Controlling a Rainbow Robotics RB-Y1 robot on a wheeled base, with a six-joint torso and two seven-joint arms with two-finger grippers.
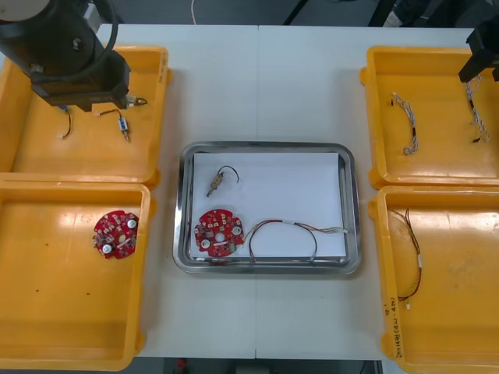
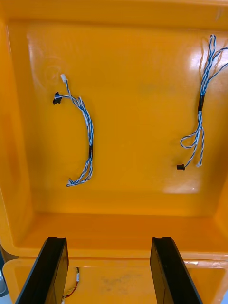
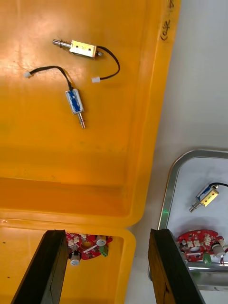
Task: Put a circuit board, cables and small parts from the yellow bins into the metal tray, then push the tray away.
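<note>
Left gripper (image 3: 107,232) over far left bin (image 3: 38,156), fingers (image 3: 47,266) apart, empty, right gripper (image 2: 109,239) likewise above blue-white cables (image 2: 90,142), tray (image 1: 181,210) holding red board (image 1: 219,232), possibly reddish cable (image 1: 292,224).

tray (image 1: 265,267) holds circuit board (image 1: 218,233), cable (image 1: 296,225), metal part (image 1: 214,185)

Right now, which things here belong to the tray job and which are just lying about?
Job: metal tray, already holding a circuit board, small metal part and thin cable; twisted blue and white cables below the open right gripper; small metal parts below the open left gripper.
Lying about, probably: spare board and dark cable in the near yellow bins.
</note>
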